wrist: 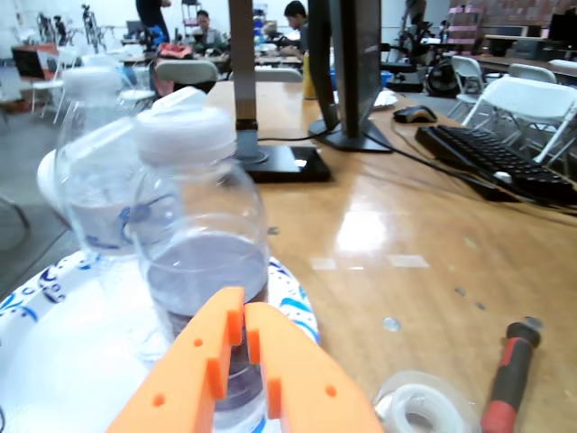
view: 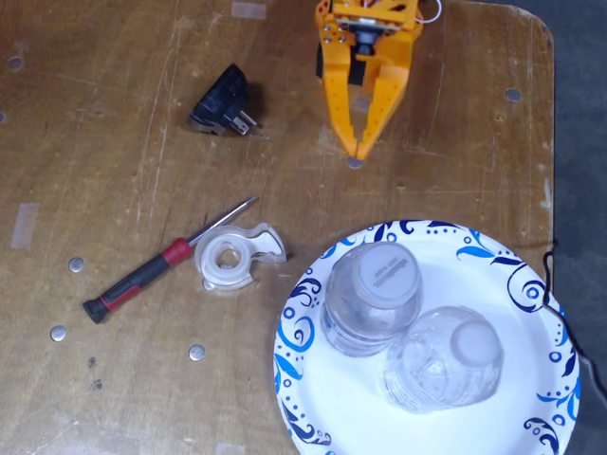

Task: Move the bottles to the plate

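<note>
Two clear ribbed bottles with white caps stand upright on the white plate with the blue swirl rim [view: 313,322]. One bottle [view: 372,296] is nearer the gripper, the other [view: 446,358] is behind it to the right. In the wrist view the near bottle [wrist: 200,234] is close in front, the far one [wrist: 95,162] behind to its left, on the plate [wrist: 45,298]. My orange gripper [view: 359,152] is shut and empty, over bare table above the plate in the fixed view, apart from the bottles. Its fingertips [wrist: 244,314] meet in the wrist view.
A clear tape dispenser [view: 232,258], a red-handled screwdriver [view: 152,273] and a black plug adapter [view: 225,100] lie on the wooden table left of the gripper in the fixed view. The wrist view shows a monitor stand [wrist: 347,90], a keyboard [wrist: 496,158] and a mouse farther off.
</note>
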You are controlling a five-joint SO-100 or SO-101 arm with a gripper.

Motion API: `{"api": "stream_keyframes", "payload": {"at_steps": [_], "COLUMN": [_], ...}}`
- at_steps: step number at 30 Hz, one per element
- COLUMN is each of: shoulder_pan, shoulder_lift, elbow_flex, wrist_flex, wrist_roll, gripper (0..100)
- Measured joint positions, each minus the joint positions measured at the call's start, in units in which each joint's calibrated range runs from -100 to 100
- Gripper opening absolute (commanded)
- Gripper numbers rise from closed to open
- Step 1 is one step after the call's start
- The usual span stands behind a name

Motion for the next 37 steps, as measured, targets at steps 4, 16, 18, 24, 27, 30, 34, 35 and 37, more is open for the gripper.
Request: {"api": "stream_keyframes", "payload": {"at_steps": [4, 16, 18, 24, 27, 30, 34, 35, 37], "shoulder_pan": [-0.3, -0.2, -0.1, 0.0, 0.0, 0.0, 0.0, 0.0, 0.0], "shoulder_lift": [-0.3, -0.3, -0.3, -0.3, -0.3, -0.3, -0.3, -0.3, -0.3], "elbow_flex": [0.0, 0.0, 0.0, 0.0, 0.0, 0.0, 0.0, 0.0, 0.0], "wrist_flex": [4.1, 10.9, 10.9, 10.9, 10.9, 10.9, 10.9, 10.9, 10.9], "wrist_roll": [0.0, 0.0, 0.0, 0.0, 0.0, 0.0, 0.0, 0.0, 0.0], "gripper": [1, 1, 1, 1, 1, 1, 1, 1, 1]}}
